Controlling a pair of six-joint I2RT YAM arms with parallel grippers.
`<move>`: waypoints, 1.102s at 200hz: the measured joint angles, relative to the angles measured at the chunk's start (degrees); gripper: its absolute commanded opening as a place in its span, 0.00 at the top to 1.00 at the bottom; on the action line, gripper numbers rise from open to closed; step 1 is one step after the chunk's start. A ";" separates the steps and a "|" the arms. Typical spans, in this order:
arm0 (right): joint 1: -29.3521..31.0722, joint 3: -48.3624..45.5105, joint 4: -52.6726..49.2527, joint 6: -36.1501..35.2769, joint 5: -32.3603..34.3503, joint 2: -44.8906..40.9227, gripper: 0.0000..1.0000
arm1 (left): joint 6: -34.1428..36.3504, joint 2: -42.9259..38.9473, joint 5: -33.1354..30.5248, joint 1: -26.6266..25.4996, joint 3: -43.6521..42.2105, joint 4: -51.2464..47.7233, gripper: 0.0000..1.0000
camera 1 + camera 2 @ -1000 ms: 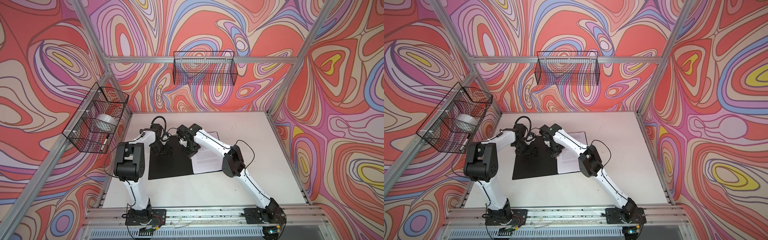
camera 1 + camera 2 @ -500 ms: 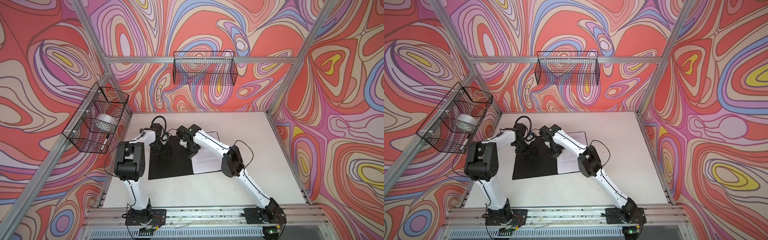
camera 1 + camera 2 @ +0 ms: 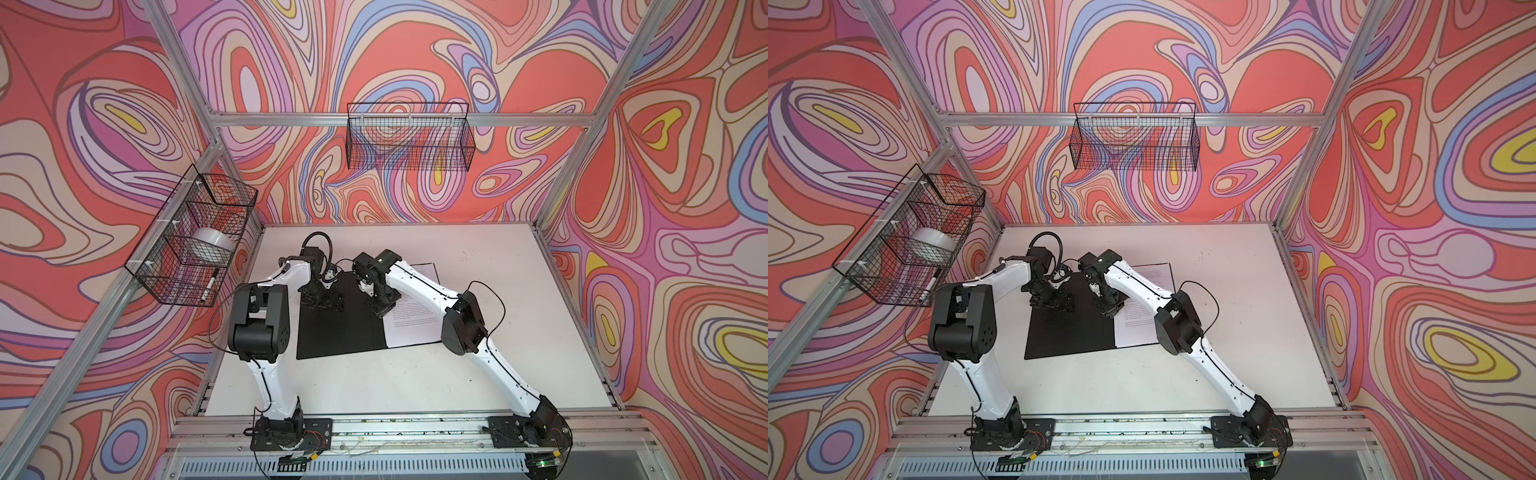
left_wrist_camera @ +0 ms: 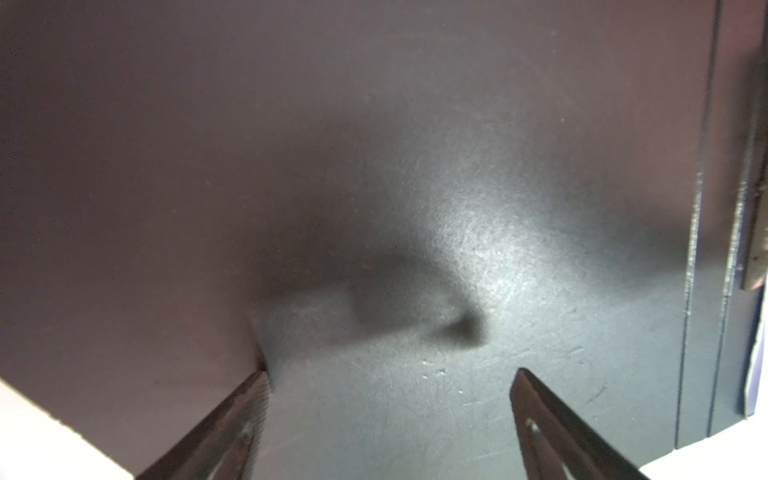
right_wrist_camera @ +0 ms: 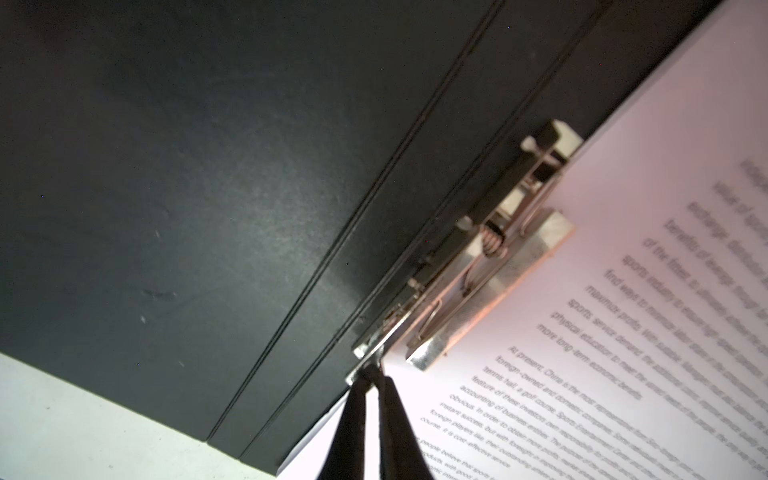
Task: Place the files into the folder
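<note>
Open passage between the spread jaws of the left pincer (image 4: 390,374), over flat black folder (image 4: 374,208) only. Blocked just ahead of the closed right pincer (image 5: 374,376) by the raised metal spine clip (image 5: 486,266), tips at its end. Flat files (image 5: 602,332) beside that pincer, low enough to pass over. Bare worktop (image 3: 478,365) well behind both.

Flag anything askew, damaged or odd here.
The open black-lined folder lies slightly skewed to the white table's edges, and its inside shows light scuffs in the left wrist view. The white printed sheets sit flat under the metal spine clip. Nothing spilled or torn.
</note>
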 measured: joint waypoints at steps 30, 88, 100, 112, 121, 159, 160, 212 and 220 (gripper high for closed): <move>0.04 0.04 0.00 -0.17 0.15 0.13 0.92 | 0.00 0.00 0.02 0.00 0.00 0.00 0.09; 0.11 0.17 -0.15 -0.42 0.87 0.70 0.92 | 0.00 0.00 0.02 0.04 0.00 0.00 0.09; 0.13 0.17 -0.11 -0.42 0.96 0.83 0.92 | 0.00 0.00 0.02 0.04 0.00 0.00 0.09; 0.20 0.26 0.07 -0.44 1.18 1.11 0.92 | 0.00 0.00 0.04 0.04 0.00 0.02 0.09; 0.20 0.26 0.07 -0.44 1.25 1.20 0.92 | 0.02 0.00 0.04 0.04 0.00 0.02 0.09; 0.20 0.28 0.09 -0.46 1.25 1.22 0.92 | 0.04 0.00 0.24 0.26 0.00 0.02 0.09; 0.20 0.28 0.07 -0.46 1.25 1.22 0.92 | 0.04 0.00 0.24 0.28 0.00 0.00 0.09; 0.20 0.59 0.00 -0.46 1.20 1.31 0.92 | 0.35 0.00 0.26 0.44 0.00 0.00 0.09; 0.20 0.63 -0.02 -0.44 1.18 1.31 0.91 | 0.42 0.00 0.26 0.44 0.00 -0.02 0.09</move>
